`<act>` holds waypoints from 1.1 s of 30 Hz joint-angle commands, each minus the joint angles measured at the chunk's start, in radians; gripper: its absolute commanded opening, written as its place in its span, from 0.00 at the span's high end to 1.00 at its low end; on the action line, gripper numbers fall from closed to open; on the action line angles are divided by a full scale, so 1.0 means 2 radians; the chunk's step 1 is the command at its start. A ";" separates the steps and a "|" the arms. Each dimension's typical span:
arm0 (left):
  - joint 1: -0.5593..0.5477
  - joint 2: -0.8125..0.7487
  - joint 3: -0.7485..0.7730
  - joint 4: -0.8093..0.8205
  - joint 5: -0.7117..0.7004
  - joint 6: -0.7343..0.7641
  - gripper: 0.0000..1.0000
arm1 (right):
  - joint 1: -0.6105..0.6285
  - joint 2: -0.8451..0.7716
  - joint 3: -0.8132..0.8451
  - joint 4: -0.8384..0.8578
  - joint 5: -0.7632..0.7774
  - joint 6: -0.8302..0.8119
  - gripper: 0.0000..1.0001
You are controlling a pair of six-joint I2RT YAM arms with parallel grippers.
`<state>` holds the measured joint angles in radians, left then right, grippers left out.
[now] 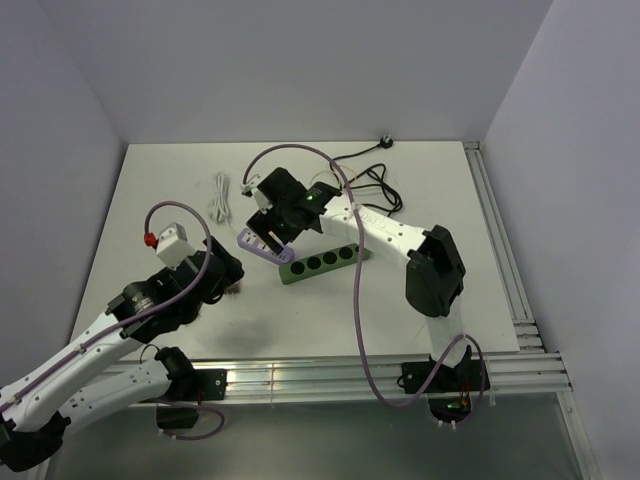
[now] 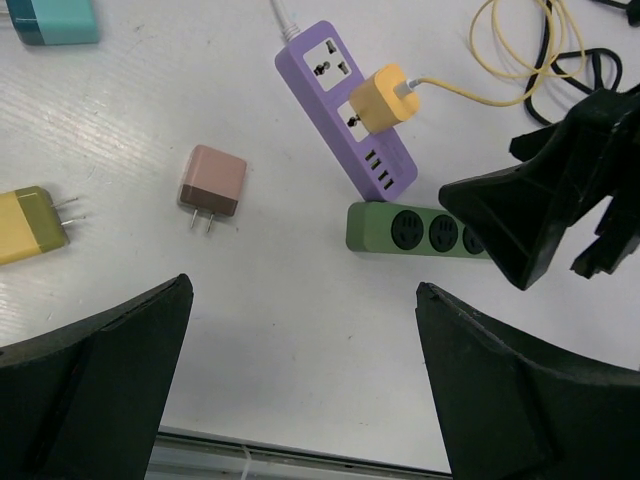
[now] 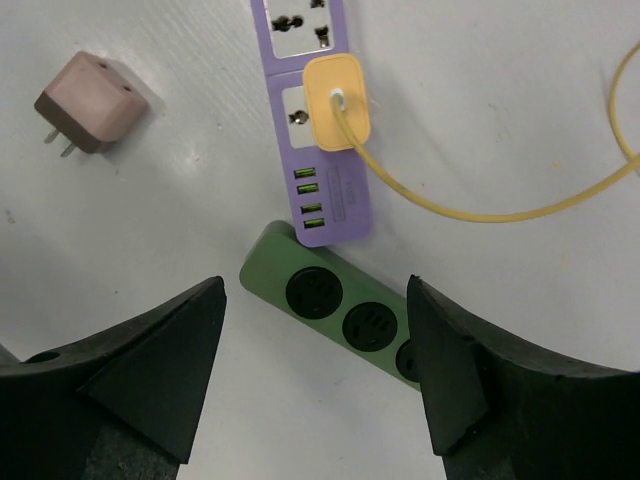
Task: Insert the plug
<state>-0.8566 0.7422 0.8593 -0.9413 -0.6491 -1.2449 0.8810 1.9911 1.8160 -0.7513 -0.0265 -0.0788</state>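
Note:
A yellow plug with a yellow cable sits seated in a socket of the purple power strip; it also shows in the left wrist view. A green power strip lies against the purple strip's end. My right gripper is open and empty, hovering above the green strip's end, short of the yellow plug. My left gripper is open and empty over bare table, to the left of both strips. In the top view the right gripper covers the plug.
A pink two-pin adapter lies loose left of the strips. A yellow-green adapter and a teal block lie further left. Black cables and a white cable lie at the back. Metal rails border the right edge.

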 commanded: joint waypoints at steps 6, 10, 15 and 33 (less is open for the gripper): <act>0.006 0.057 -0.008 0.058 0.012 0.040 0.01 | -0.013 -0.084 -0.059 0.067 0.087 0.095 0.18; 0.032 0.106 -0.016 0.075 0.030 0.076 0.03 | -0.022 -0.154 -0.118 0.079 0.134 0.131 0.19; 0.092 0.164 -0.016 0.092 0.057 0.138 0.08 | -0.042 -0.246 -0.201 0.127 0.082 0.180 0.21; 0.154 0.265 -0.069 0.201 0.123 0.170 0.19 | -0.042 -0.356 -0.294 0.189 -0.021 0.174 0.23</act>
<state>-0.5526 1.2644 0.7341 -0.5903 -0.4076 -0.9112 0.7959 1.3289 1.2350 -0.4419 -0.0391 0.2726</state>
